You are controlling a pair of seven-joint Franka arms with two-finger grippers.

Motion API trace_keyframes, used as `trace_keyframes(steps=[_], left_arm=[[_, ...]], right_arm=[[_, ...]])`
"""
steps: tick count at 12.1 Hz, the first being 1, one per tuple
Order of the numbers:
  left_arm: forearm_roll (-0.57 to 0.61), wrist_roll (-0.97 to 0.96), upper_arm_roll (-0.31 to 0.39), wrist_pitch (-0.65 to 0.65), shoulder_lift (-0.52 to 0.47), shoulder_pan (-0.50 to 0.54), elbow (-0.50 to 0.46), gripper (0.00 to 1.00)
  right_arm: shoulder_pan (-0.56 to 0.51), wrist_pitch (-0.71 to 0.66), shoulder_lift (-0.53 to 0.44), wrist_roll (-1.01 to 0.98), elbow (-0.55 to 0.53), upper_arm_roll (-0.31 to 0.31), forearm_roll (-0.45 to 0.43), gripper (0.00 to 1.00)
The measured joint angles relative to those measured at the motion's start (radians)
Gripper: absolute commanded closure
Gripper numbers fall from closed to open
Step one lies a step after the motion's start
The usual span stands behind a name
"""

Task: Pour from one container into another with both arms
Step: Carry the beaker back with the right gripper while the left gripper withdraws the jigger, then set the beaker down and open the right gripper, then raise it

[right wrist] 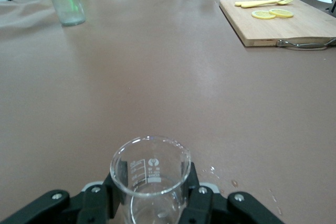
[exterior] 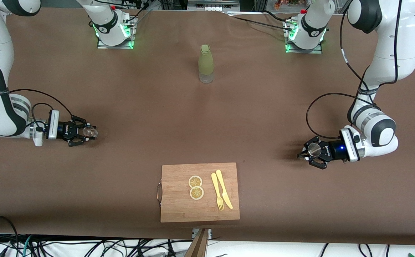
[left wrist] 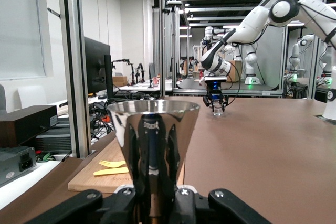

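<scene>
While the pale green bottle with a clear base (exterior: 206, 63) is standing upright midway between the two arm bases, you are seeing the left gripper (exterior: 309, 152) clenching a shiny conical metal cup (left wrist: 153, 145) toward the left arm's end of the table. The right gripper (exterior: 82, 132) is grasping a clear glass beaker with printed marks (right wrist: 150, 178) at the right arm's end. Nearer the front camera than the bottle, a bamboo cutting board (exterior: 179, 203) is carrying two lemon slices (exterior: 195, 187) and a yellow plastic fork and knife (exterior: 221, 193) on the matte brown table (exterior: 139, 107).
</scene>
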Motion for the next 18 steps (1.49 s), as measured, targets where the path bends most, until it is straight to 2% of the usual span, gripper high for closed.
trace_keyframes(steps=[1, 2, 3, 4, 10, 12, 15, 18], left_arm=[[0.022, 0.027, 0.002, -0.02, 0.014, 0.013, 0.0, 1.0], [0.062, 0.048, 0.004, -0.031, 0.026, 0.03, 0.001, 1.0], [0.104, 0.065, 0.006, -0.04, 0.034, 0.055, 0.001, 1.0], [0.142, 0.078, 0.008, -0.057, 0.042, 0.083, 0.001, 1.0], [0.238, 0.188, 0.011, -0.16, 0.106, 0.183, 0.001, 1.0], [0.257, 0.206, 0.014, -0.187, 0.128, 0.208, 0.001, 1.0], [0.283, 0.219, 0.015, -0.211, 0.145, 0.247, 0.001, 1.0], [0.291, 0.232, 0.015, -0.222, 0.154, 0.266, 0.001, 1.0]], right_arm=[[0.0, 0.011, 0.005, -0.009, 0.006, 0.0, 0.0, 0.74], [0.0, 0.017, 0.014, -0.014, 0.013, 0.0, 0.0, 0.63], [0.0, 0.02, 0.021, -0.017, 0.017, 0.0, 0.0, 0.24], [0.0, 0.02, 0.024, -0.017, 0.021, 0.0, 0.0, 0.0], [-0.001, 0.023, 0.025, -0.013, 0.043, -0.005, -0.003, 0.0], [-0.002, 0.023, 0.022, 0.01, 0.072, -0.022, -0.033, 0.0], [-0.004, 0.034, -0.033, 0.129, 0.102, -0.034, -0.156, 0.0], [0.049, 0.065, -0.188, 0.427, 0.093, -0.028, -0.341, 0.0]])
